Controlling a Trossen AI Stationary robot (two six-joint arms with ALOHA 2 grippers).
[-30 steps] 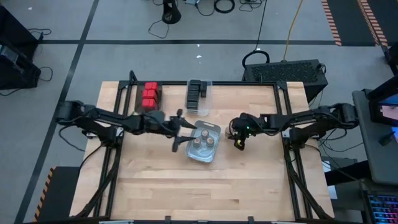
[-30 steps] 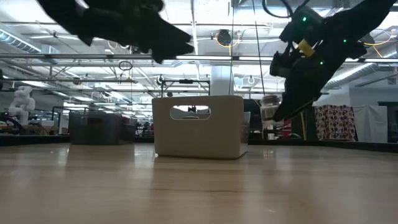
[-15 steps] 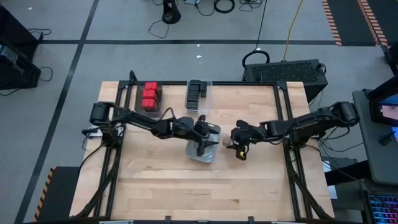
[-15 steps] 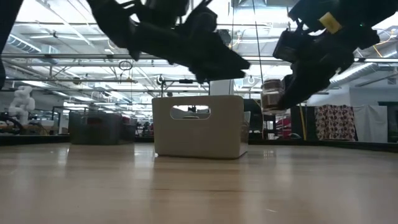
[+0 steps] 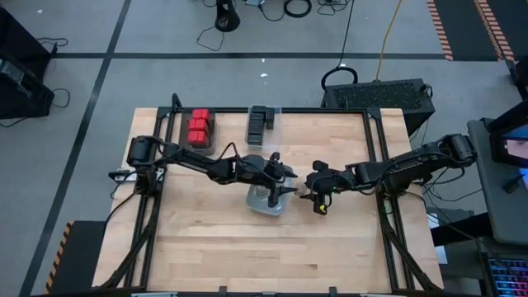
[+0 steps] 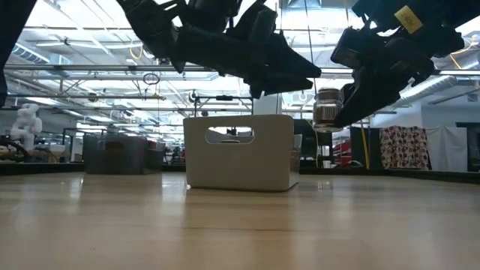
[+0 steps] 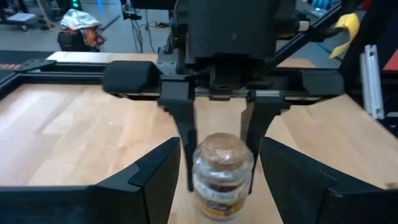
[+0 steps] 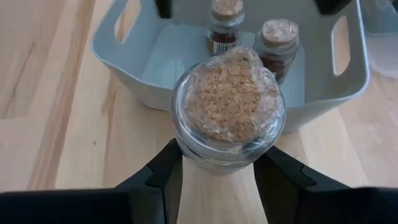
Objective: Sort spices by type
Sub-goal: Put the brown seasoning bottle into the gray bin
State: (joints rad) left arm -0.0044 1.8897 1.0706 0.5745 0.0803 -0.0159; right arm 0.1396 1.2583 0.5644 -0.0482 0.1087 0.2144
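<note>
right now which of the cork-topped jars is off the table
The jar clamped in the right end effector, held up in the air beside the grey bin. The other jars stand inside that bin.

Grey handled bin (image 8: 130, 74) mid-table (image 5: 214, 247); clear tray (image 5: 273, 132) at far edge.

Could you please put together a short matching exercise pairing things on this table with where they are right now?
Things:
1. cork-topped jar
2. red boxes
3. black boxes
4. left gripper

Places:
A. far edge, towards the left corner
B. between the right gripper's fingers
C. open, above the grey bin
D. far edge, near the middle

Pairs: 1-B, 2-A, 3-D, 4-C
</note>
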